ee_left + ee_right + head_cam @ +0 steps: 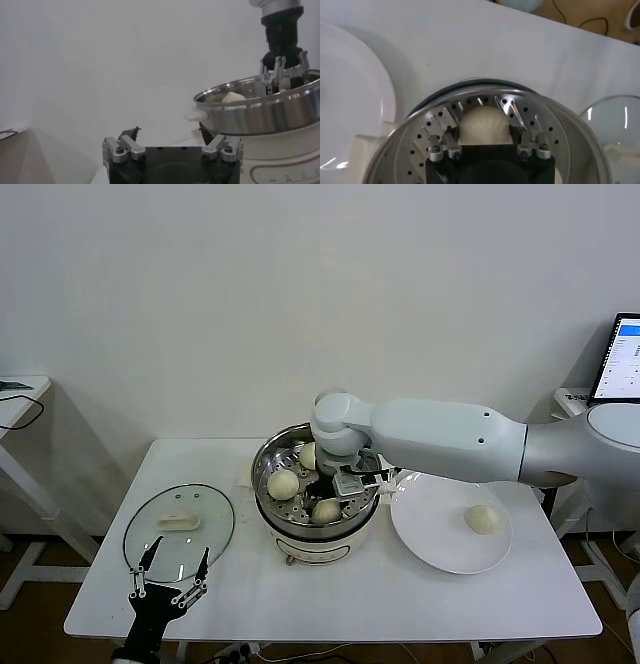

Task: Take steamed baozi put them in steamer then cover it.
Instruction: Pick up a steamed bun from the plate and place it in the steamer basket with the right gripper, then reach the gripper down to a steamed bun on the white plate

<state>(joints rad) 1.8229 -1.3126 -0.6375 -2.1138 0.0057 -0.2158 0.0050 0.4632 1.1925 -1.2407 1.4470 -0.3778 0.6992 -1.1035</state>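
Observation:
The steel steamer (262, 469) stands at the table's middle on a white base. Three baozi show inside it: one at the left (283, 483), one at the back (308, 455), one at the front (326, 511). My right gripper (345, 484) reaches down into the pot. In the right wrist view my right gripper (484, 132) is open around the front baozi (484, 122), low over the perforated tray (520, 115). A fourth baozi (483, 519) lies on the white plate (440, 539). The glass cover (215, 529) lies flat at the left. My left gripper (170, 579) hovers open and empty by its front edge.
The left wrist view shows my left gripper (169, 129), the steamer's wall (265, 115) and the right gripper (282, 70) above it. A side table stands at the far left (15, 399). A screen stands at the far right (620, 359).

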